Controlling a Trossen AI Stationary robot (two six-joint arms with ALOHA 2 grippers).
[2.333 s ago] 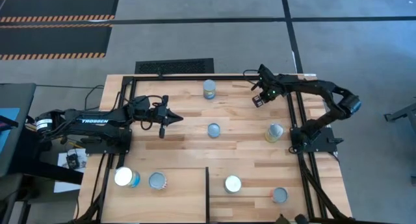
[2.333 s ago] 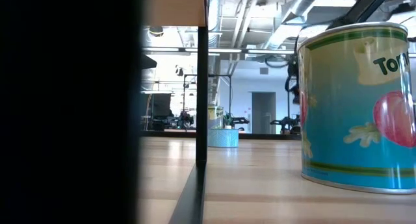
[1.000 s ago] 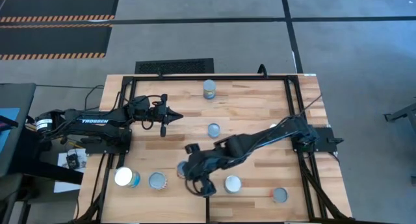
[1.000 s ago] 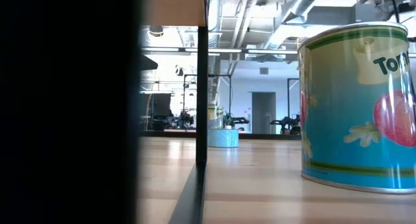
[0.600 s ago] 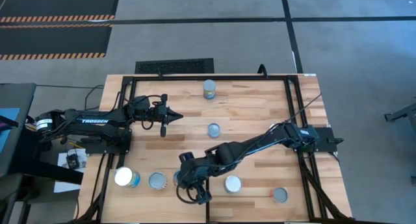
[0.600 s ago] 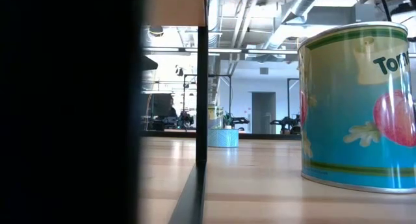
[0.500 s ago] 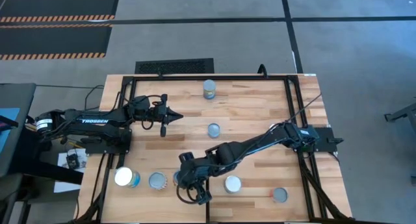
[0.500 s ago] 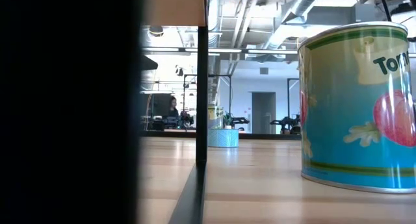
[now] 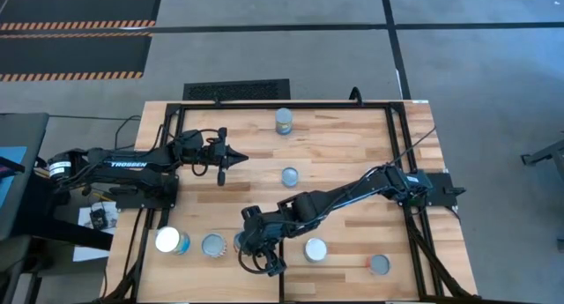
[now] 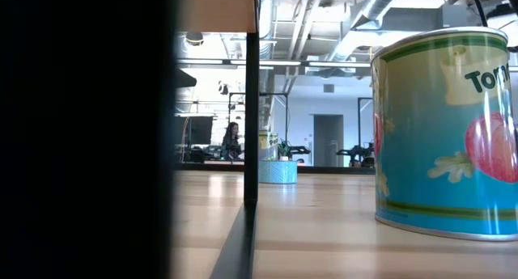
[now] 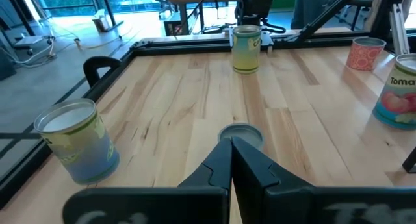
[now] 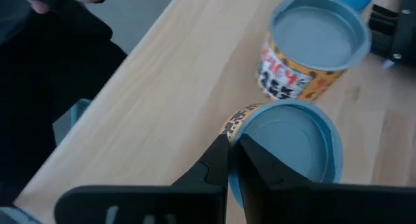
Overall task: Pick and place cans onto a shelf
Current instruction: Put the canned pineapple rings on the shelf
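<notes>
Right gripper point(image 12: 232, 145): mine, high over the shelf point(image 9: 203, 282), its tip lined up over a grey-topped can point(image 12: 289, 146). I cannot tell whether or not I am grasping this can.
Can under me: upright on the pale panel, close to the thin dark edge, with an orange-patterned label showing at its side.
Nearest neighbour: an orange-and-white labelled can point(image 12: 312, 49), just beside the first and also upright on the shelf.
Farther along the shelf: a white-topped can point(image 9: 172, 241) with a blue label, near the panel's outer end.
Worktop point(image 9: 335, 150): striped wooden planks carrying five more cans. One stands near the far rail point(image 9: 284, 121), one in the middle point(image 9: 290, 176), one on the right partly hidden under my arm, and two near the front, one white-topped point(image 9: 315, 249) and one grey-topped point(image 9: 379, 265).
Left gripper point(image 9: 238, 159): clenched on nothing, hovering over the left side of the worktop, well apart from me.
Room behind: a person point(image 10: 232, 140) far off.
</notes>
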